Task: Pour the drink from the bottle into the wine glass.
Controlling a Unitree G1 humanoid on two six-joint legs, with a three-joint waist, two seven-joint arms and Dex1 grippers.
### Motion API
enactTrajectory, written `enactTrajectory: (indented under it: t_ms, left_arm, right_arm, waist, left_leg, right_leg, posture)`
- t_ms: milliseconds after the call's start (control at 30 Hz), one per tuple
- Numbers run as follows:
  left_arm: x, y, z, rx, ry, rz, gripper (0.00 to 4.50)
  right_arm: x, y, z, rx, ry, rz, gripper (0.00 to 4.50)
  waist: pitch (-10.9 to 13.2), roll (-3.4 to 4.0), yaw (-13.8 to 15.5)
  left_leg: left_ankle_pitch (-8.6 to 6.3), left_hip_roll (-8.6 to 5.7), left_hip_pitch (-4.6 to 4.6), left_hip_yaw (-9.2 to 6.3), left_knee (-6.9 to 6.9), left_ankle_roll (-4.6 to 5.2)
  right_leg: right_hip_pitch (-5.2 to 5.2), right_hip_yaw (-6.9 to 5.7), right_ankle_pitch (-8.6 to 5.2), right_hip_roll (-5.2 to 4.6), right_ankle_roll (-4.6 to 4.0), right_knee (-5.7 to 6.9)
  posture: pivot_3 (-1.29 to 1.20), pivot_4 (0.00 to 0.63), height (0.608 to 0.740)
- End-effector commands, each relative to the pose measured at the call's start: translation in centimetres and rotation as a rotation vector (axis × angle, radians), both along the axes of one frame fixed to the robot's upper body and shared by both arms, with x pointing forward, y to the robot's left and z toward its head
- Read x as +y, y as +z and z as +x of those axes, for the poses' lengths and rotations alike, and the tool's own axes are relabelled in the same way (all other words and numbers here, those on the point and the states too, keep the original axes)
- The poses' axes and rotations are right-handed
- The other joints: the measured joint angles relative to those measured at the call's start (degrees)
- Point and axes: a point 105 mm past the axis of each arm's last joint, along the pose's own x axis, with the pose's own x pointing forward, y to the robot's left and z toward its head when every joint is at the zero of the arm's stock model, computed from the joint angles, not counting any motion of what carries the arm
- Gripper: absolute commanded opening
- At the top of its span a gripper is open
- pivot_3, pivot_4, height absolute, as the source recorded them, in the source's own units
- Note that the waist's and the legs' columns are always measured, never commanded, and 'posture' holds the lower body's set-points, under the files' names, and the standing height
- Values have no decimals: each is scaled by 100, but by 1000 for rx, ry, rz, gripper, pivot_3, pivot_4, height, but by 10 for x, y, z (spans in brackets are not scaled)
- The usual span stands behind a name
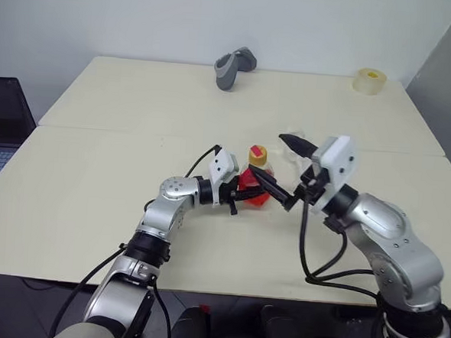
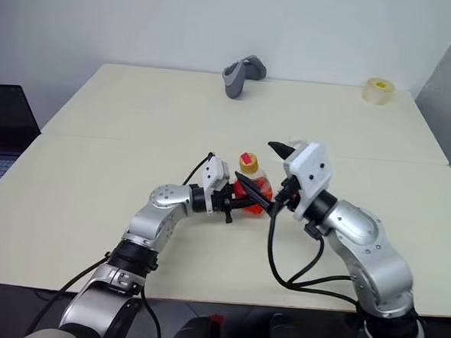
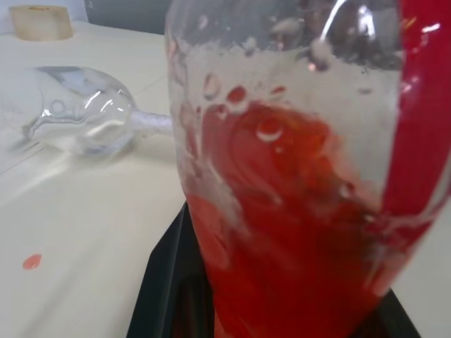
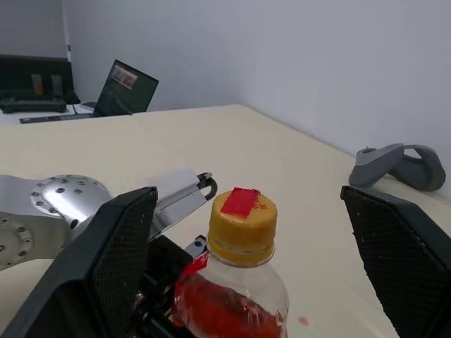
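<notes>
My left gripper [image 1: 247, 195] is shut on the lower body of the bottle [image 1: 254, 182], holding it roughly upright just above the table's middle. The yellow cap [image 4: 242, 224] with its red strip is on. Red drink [image 3: 282, 232] fills the lower part of the bottle, with foam and drops on the inner wall. My right gripper [image 1: 285, 169] stands open, one finger [image 4: 106, 260] on each side of the bottle's neck, touching nothing. The wine glass [image 3: 84, 120] lies on its side on the table beyond the bottle, its bowl looking empty.
A small red drop [image 3: 32, 262] marks the tabletop near the bottle. A grey controller [image 1: 234, 66] and a roll of tape [image 1: 370, 80] sit at the far edge. A laptop [image 1: 2, 121] stands off the table's left side. A seam [image 1: 136, 133] crosses between the two tabletops.
</notes>
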Motion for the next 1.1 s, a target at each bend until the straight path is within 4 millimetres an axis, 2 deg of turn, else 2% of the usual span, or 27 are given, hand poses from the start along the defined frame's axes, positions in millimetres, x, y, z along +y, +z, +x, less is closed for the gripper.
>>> enactTrajectory:
  t_ms: [33,567,867,933,1100]
  left_arm:
    - [-4,18,-3,-64,-28,-28,1052]
    - [-3,10,-8,-77,-36,6,1052]
    - [-3,10,-8,-80,-34,9,1042]
    - [-3,10,-8,-80,-33,9,1042]
    - [-2,10,-7,-81,-29,9,1035]
  right_arm:
    - [4,8,3,-60,-10,-8,4439]
    - [6,14,18,-66,-27,-34,4439]
    - [-23,5,30,-40,-142,-99,4439]
    - [-38,6,30,-24,-168,-98,4439]
    - [-56,10,22,20,-160,-58,4439]
  waist:
    - [0,0,4]
    - [0,0,5]
    - [0,0,6]
    - [0,0,6]
    - [0,0,9]
  left_leg:
    - [0,0,-1,-1,0,0]
    - [0,2,0,-5,1,0]
    - [0,2,-1,-4,1,0]
    - [0,2,-1,-6,1,0]
    - [-1,2,-2,-5,1,1]
  right_leg:
    - [0,1,0,-2,0,-1]
    - [0,2,1,-6,-1,2]
    - [0,2,1,-6,-1,2]
    - [0,2,1,-7,-1,1]
    - [0,2,1,-7,-1,1]
  posture:
    - [0,150,740]
    - [0,150,740]
    - [0,150,740]
    - [0,150,740]
    - [0,150,740]
